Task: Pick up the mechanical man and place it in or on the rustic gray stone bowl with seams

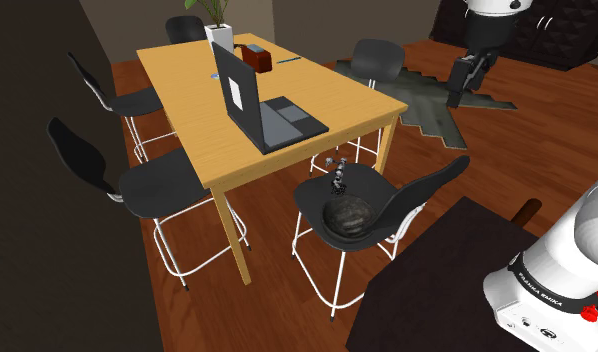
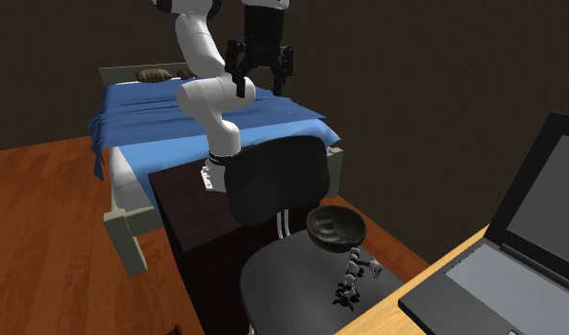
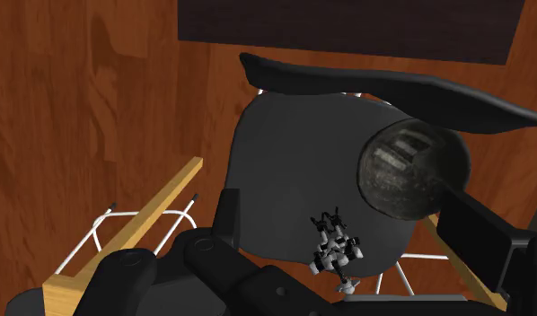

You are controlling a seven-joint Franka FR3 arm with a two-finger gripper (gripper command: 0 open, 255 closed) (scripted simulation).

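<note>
Layout as I read it off the feeds. Table (image 1: 187, 85) sits mid shoulder view. The laptop (image 1: 267, 115) is on it twd the near end. The plant pot (image 1: 219, 35) and box (image 1: 255, 54) stand side by side at the far end.

The chair (image 1: 312, 205) stands at the table's near-right corner, btwn the table and the stand (image 1: 437, 295), backrest twd the stand. On its seat, the mechanical man (image 1: 338, 181) is on the table side. The bowl (image 1: 349, 214) is just beside it on the backrest side; I see a gap btwn them in the wrist view.

A second chair (image 1: 157, 190) is at the table's near-left, a third chair (image 1: 132, 100) further along that side. The gripper (image 2: 259, 76) hangs well above the seat. In the 2nd exterior view the bed (image 2: 273, 119) lies behind the stand.
</note>
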